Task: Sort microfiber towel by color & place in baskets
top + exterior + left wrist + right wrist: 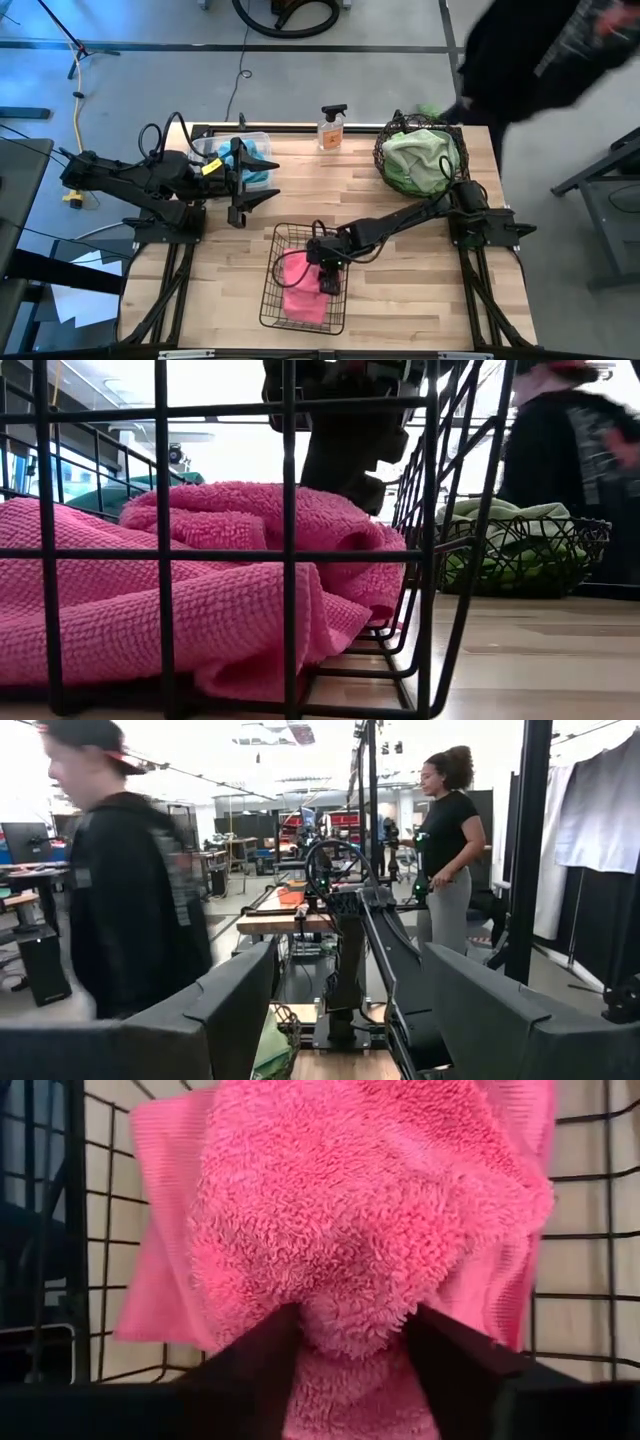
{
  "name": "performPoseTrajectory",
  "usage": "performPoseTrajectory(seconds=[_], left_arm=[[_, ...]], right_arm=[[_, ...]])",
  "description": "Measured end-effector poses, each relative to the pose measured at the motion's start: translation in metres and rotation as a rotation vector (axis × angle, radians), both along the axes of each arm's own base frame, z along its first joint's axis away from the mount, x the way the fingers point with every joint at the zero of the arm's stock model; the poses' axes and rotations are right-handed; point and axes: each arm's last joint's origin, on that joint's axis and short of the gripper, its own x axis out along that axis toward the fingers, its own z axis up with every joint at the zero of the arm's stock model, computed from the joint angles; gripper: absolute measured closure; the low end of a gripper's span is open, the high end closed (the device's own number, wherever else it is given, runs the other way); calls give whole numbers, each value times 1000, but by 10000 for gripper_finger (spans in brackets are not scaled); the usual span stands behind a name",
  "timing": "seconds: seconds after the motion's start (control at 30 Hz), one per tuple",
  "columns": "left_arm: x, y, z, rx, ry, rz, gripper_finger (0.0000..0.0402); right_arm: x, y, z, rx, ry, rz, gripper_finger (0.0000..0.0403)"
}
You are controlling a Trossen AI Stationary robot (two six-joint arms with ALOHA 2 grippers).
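Pink microfiber towels point(298, 285) lie piled in the black wire-grid basket point(268, 300) at the table's near middle. My right gripper point(328, 280) reaches down into that basket, its fingers open on either side of a hump of the top pink towel point(350, 1210). Green towels point(420, 160) fill the round dark wire basket point(380, 160) at the far right. Teal-blue towels point(258, 172) lie in the clear plastic bin point(255, 140) at the far left. My left gripper point(268, 182) hangs open above the table beside that bin, with nothing in it. My right gripper comes slanting down from above and the table's right. Its open fingers point(450, 1360) flank a bulging fold of the top pink towel point(350, 1320), which lies against their inner sides. That towel rests on the pink pile inside the black basket point(290, 550).
An orange spray bottle point(332, 128) stands at the far edge between the bin and the round basket. A person in dark clothes point(540, 50) moves by the table's far right corner. Bare wood lies between the baskets and along the near right.
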Motion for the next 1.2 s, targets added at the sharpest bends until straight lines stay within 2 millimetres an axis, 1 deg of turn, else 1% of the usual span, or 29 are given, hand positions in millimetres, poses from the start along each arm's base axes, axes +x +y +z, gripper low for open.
performPoseTrajectory(seconds=[0.13,0.23,0.4,0.63,0.73,0.87,1.03,1.2], left_arm=[[0,0,0,0,0,0,156],[0,0,0,0,0,0,156],[0,0,0,0,0,0,156],[0,0,0,0,0,-1,156],[0,0,0,0,0,-1,156],[0,0,0,0,0,-1,156],[0,1,0,-6,2,36,156],[0,2,0,-9,2,52,156]], right_arm=[[2,2,5,6,-20,52,152],[7,3,19,-13,-52,99,124],[12,-2,48,-62,-65,151,115],[10,-14,91,-136,-44,250,114],[9,-20,112,-190,-64,255,114],[-3,-29,132,-279,-49,236,114],[-31,-43,157,-379,9,209,114],[-55,-58,186,-413,-20,160,114]])
